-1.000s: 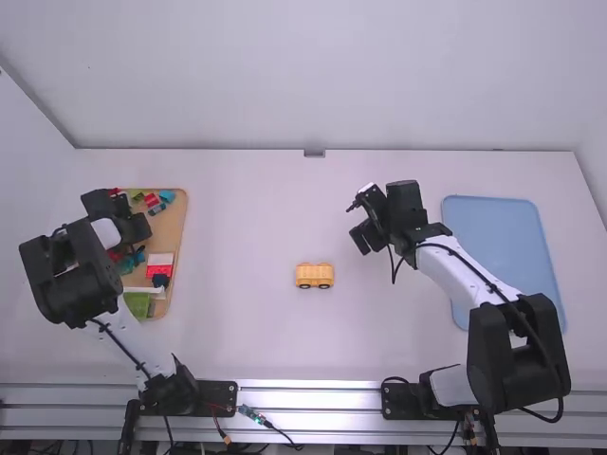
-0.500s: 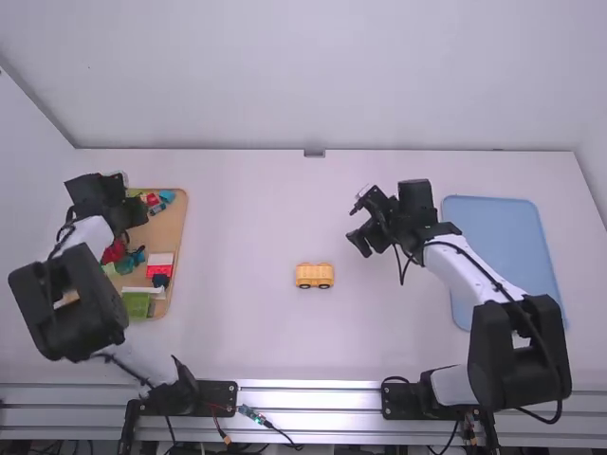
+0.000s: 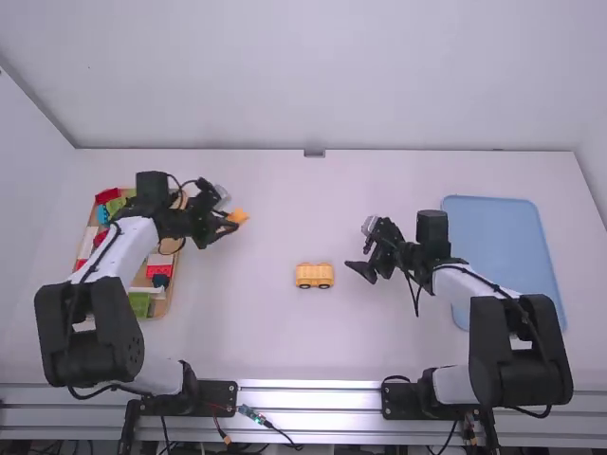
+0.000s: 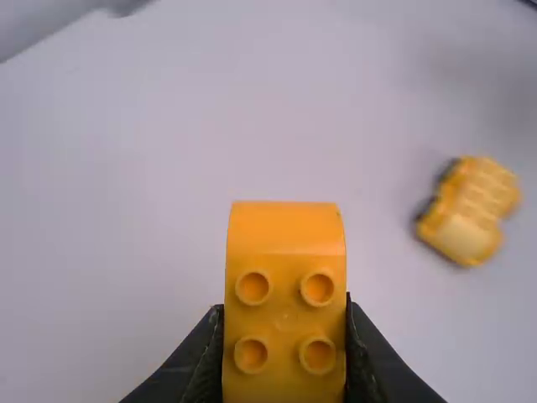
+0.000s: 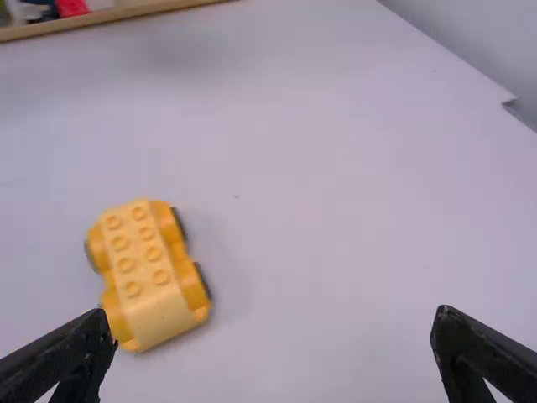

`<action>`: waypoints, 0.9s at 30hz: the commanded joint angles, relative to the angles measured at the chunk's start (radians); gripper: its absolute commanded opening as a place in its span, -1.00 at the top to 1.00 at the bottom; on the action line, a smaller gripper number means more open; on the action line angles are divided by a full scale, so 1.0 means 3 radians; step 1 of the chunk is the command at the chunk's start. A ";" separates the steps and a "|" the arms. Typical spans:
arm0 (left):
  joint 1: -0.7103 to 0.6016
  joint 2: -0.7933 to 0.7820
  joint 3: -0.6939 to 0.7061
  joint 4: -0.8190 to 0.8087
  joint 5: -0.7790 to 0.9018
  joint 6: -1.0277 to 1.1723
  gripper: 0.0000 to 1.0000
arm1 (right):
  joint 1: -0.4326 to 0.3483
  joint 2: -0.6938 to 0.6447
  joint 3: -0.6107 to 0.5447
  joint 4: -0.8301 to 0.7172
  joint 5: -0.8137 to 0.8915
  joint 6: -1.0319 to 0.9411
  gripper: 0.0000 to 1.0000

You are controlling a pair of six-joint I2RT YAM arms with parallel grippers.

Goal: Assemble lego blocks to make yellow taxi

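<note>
- While the white table (image 3: 285,209) spreads across most of the high view, both of my arms reach up over it from the bottom edge.
- My left arm (image 3: 90,332) fills the left side of the frame; my right arm (image 3: 517,351) stands at the lower right.
- A blue tray (image 3: 503,246) lies at the right of the frame, partly behind my right arm.
- A wooden tray (image 5: 126,12) of loose blocks sits at the left of the high view, partly covered by my left arm.
- My right gripper (image 3: 358,263) is right of the middle, its fingers spread wide with nothing between them.
- My left gripper (image 3: 230,225), left of the middle, is pinching the orange-yellow block (image 4: 285,231) between its two fingers; the block's four studs and curved end show in my left wrist view.
- The yellow car base (image 3: 315,275) stands on its dark wheels near the centre of the high view, studs up, between my two grippers and touching neither.
- A green block (image 3: 139,303) and a red-and-white block (image 3: 158,271) lie in the wooden tray's lower part.
</note>
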 commanded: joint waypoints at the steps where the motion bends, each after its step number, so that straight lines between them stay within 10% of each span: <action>1: -0.0340 0.0015 -0.0011 -0.0123 0.0076 0.0758 0.97 | 0.0041 0.0025 -0.0237 0.0165 -0.0313 -0.0045 -0.99; 11: -0.0964 0.0028 -0.0086 -0.0609 0.0112 0.1577 0.97 | 0.0233 0.0028 -0.0704 0.0857 -0.0072 -0.0048 -0.99; 27: -0.1095 0.0028 -0.0688 0.0375 0.0374 0.0951 0.97 | 0.0562 0.1399 -0.0270 0.1712 -0.0090 -0.0046 -0.99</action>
